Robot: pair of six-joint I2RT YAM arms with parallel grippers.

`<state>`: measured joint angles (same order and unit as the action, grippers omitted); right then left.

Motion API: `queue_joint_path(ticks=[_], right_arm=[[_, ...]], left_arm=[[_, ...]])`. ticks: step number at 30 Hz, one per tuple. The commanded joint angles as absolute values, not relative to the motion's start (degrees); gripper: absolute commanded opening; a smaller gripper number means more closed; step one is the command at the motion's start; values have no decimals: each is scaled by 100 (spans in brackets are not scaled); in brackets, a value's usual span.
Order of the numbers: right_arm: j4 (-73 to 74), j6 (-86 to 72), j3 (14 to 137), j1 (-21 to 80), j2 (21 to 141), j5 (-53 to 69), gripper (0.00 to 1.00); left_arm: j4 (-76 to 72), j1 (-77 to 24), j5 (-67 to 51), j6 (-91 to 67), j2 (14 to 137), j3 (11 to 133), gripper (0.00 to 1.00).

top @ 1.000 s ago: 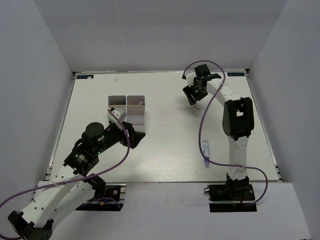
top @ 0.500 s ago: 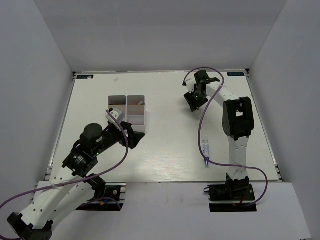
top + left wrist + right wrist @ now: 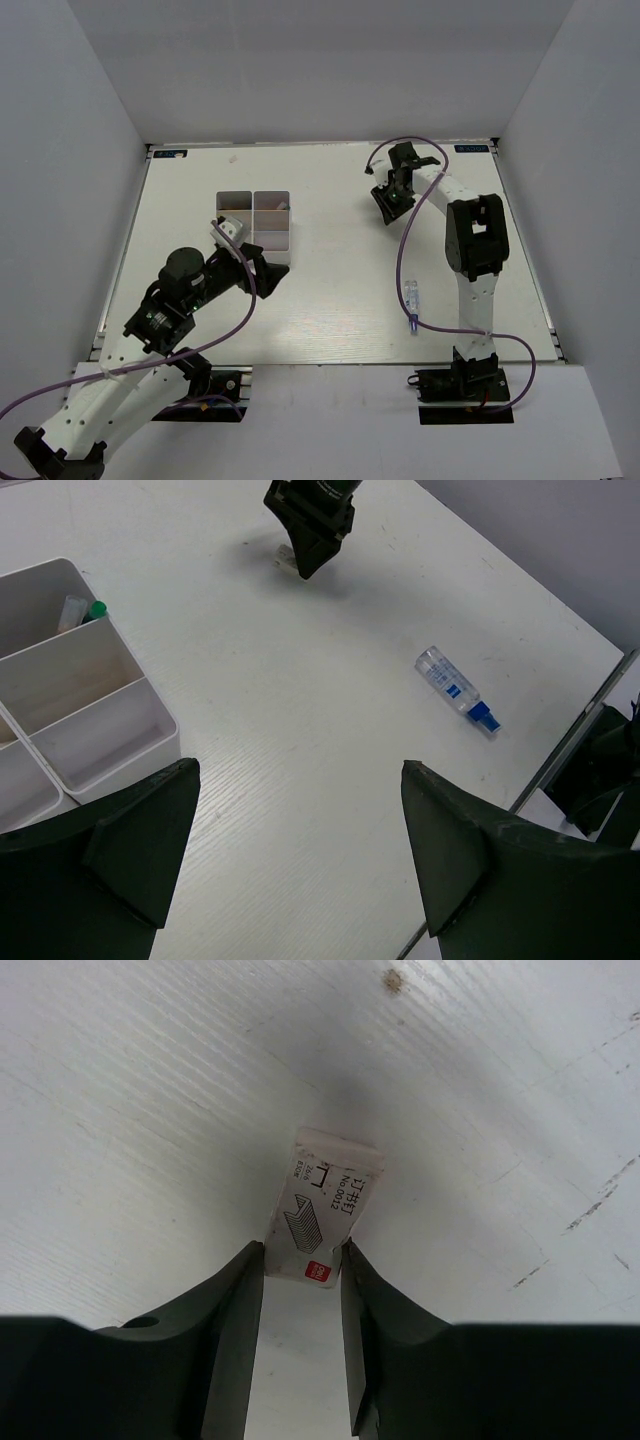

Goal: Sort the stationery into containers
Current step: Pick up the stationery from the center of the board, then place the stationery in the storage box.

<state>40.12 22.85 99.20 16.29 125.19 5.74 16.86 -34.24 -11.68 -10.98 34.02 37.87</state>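
Note:
A small white box (image 3: 325, 1200) printed with a staples picture lies on the table at the far right. My right gripper (image 3: 300, 1250) has come down over its near end, with a finger pressed on each side; in the top view the gripper (image 3: 385, 210) hides the box. The white six-compartment organizer (image 3: 252, 212) stands left of centre, with a green-capped item (image 3: 95, 610) in one cell (image 3: 110, 730). My left gripper (image 3: 300, 770) is open and empty, at the organizer's near right corner. A clear blue-tipped tube (image 3: 411, 303) lies at the near right (image 3: 457, 691).
The right arm's purple cable (image 3: 402, 250) loops over the table between the gripper and the tube. Grey walls close in the table on three sides. The table's near edge (image 3: 330, 362) runs just beyond the arm bases.
My right gripper has shifted slightly toward the near edge and down onto the small box. My left arm has barely moved, still open.

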Motion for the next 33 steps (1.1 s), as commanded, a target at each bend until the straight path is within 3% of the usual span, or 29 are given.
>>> queue_joint_path(ticks=[1,10,22,33], right_arm=[[4016,2320,9853,1687,12120,791,16],[4025,2566,9554,1986,11295,1590,14],[3894,2944,9272,3355,10187,2444,14],[4052,3015,10607,4877,11153,1706,14]], left_arm=[[1714,-3401,-1222,-1055,3331,3867,91],[1714,-3401,-1222,-1055,3279,3867,91],[1609,-3401,-1222,-1055,2761,3814,91],[923,-3401,-1898,-932,1530,3446,91]])
